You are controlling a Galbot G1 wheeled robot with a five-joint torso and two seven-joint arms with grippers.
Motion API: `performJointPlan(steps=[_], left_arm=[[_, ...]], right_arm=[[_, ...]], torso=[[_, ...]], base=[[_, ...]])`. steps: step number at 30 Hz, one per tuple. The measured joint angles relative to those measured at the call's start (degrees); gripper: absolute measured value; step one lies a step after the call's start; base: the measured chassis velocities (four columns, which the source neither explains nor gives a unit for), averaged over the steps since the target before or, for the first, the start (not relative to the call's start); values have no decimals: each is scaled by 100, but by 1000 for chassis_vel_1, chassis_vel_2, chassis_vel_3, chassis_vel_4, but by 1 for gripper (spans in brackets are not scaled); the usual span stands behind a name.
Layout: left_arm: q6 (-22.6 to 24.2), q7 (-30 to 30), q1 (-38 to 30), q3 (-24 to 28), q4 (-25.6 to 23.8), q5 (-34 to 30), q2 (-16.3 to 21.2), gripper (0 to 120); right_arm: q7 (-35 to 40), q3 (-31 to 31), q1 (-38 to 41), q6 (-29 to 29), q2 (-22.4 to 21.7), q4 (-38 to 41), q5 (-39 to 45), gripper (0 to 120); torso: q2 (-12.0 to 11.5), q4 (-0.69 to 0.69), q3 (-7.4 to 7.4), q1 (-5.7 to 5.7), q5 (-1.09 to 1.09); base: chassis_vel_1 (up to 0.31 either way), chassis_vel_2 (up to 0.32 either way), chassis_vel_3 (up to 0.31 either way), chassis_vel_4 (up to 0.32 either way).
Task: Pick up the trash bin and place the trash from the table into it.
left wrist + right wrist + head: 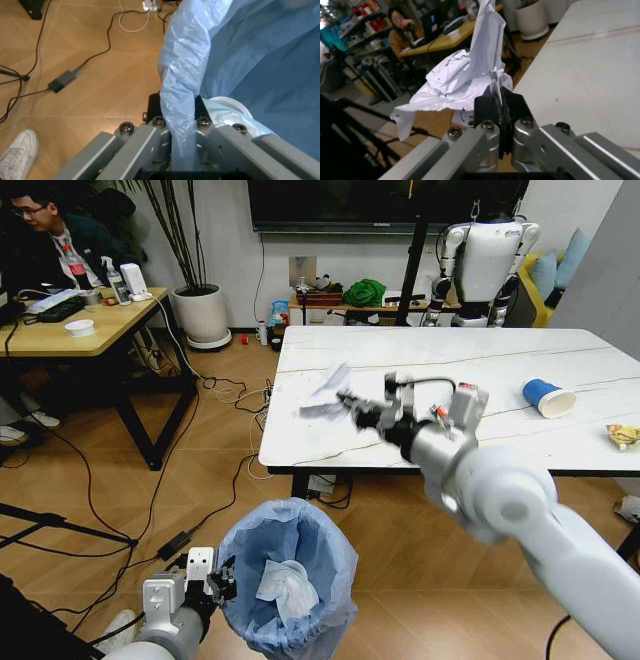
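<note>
The right end effector (345,400) pinches a featherlight crumpled paper (327,392) by one corner, while the left end effector (222,580) grips the trash bin's (290,580) flimsy bag-covered rim.

Blue-bagged trash bin (288,580) holds tissue; crumpled paper (327,392) lifted; blue cup (547,397) tipped on table (470,360).

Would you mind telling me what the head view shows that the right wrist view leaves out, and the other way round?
Head view alone: the left end effector clamped on the rim of the round trash bin lined with a crinkled light-blue plastic bag, white tissue inside it, plus a blue paper cup lying on its side and a yellow snack wrapper on the table.

Right wrist view alone: close up, the black pads pinching the paper's lower edge.

Both: the right end effector shut on crumpled white paper, beside the white marble-look table, and the yellow wooden desk.
</note>
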Motion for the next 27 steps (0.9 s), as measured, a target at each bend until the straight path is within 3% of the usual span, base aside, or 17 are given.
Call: performJointPlan(steps=[5, 19, 27], left_arm=[[0, -24, 70, -6, -1, 10, -33, 0], [0, -73, 12, 43, 27, -37, -31, 0], [0, -109, -45, 72, 48, -69, -19, 0]], right_arm=[[-56, -145, -632, -144, -181, 617, 35, 0], [51, -527, -1226, -539, -289, 611, -252, 0], [-68, -785, -1655, -699, -431, 583, -854, 0]], torso=[[0, -3, 0, 0, -1], [0, -2, 1, 1, 0], [0, -2, 1, 1, -1]], base=[[0, 0, 0, 0], [0, 0, 0, 0], [0, 0, 0, 0]])
